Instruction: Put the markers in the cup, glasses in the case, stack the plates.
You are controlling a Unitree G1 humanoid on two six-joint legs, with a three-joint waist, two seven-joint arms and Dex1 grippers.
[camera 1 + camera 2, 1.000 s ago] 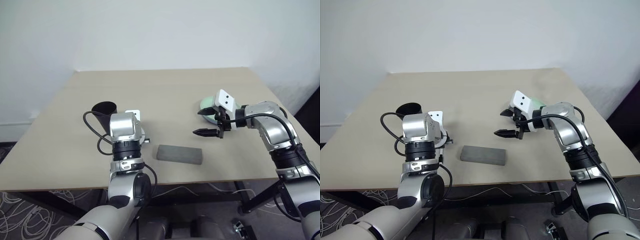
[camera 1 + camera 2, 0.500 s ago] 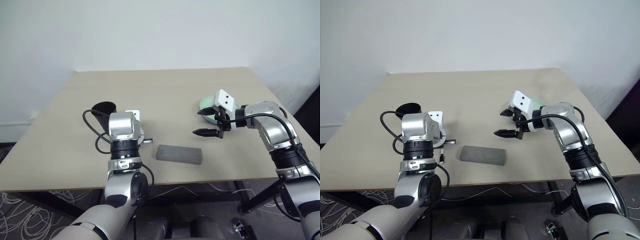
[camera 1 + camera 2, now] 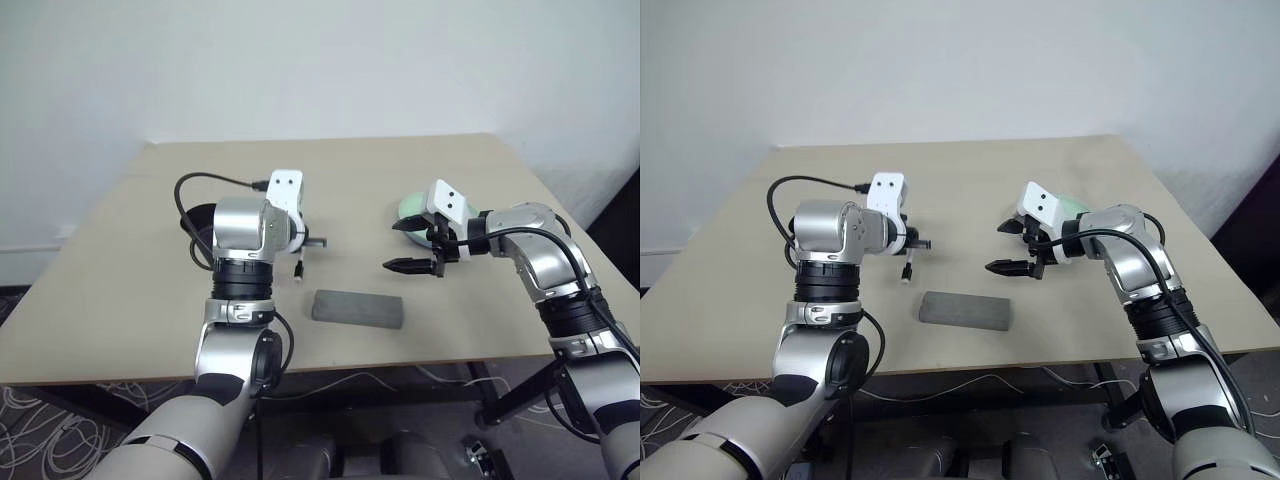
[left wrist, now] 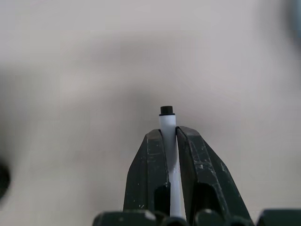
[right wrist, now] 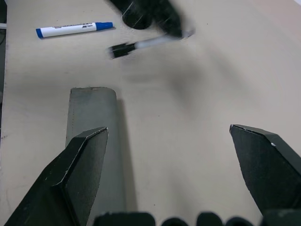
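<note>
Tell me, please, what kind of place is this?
Probably a plain indoor test room, not a home: a bare beige table stands against an empty white wall, loose cables lie on the carpet beneath, and only a few items like the grey case are laid out.

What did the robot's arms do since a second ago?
The left gripper shut on the thin marker and lifted it up off the table, moving forward. The right gripper stayed open and still, and the grey case did not move.
</note>
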